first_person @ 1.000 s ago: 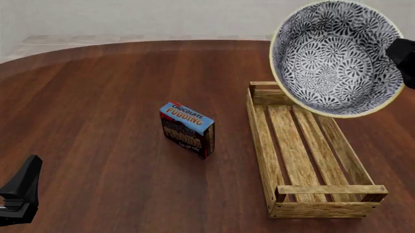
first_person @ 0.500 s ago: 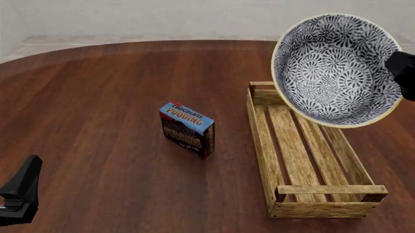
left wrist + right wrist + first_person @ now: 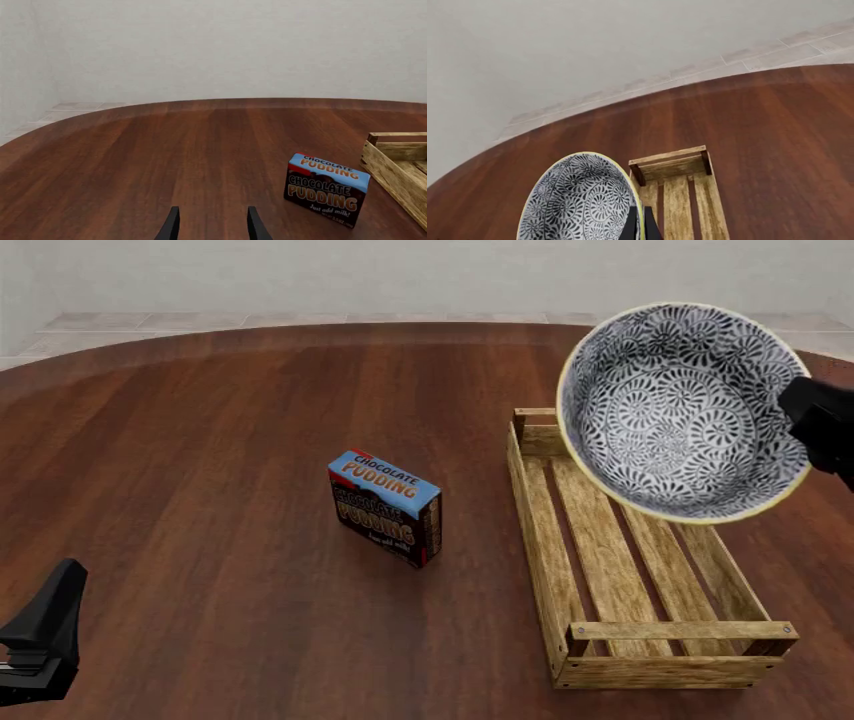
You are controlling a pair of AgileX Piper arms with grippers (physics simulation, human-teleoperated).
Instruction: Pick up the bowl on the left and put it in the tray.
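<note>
- Right end effector (image 3: pixel 639 226) comes in from the right edge, fingers clamped on the bowl (image 3: pixel 681 412) rim, bowl tipped on edge above the tray (image 3: pixel 637 570).
- Left end effector (image 3: pixel 211 225) sits low at the near left, fingers apart, gripping nothing.
- Dark wood counter (image 3: pixel 200 460), pudding box (image 3: pixel 386 506) upright mid-counter, pale wall behind.

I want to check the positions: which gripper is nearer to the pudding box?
Left. The left gripper rests open near the table's front-left, facing the pudding box. The right gripper holds the bowl above the tray.
</note>
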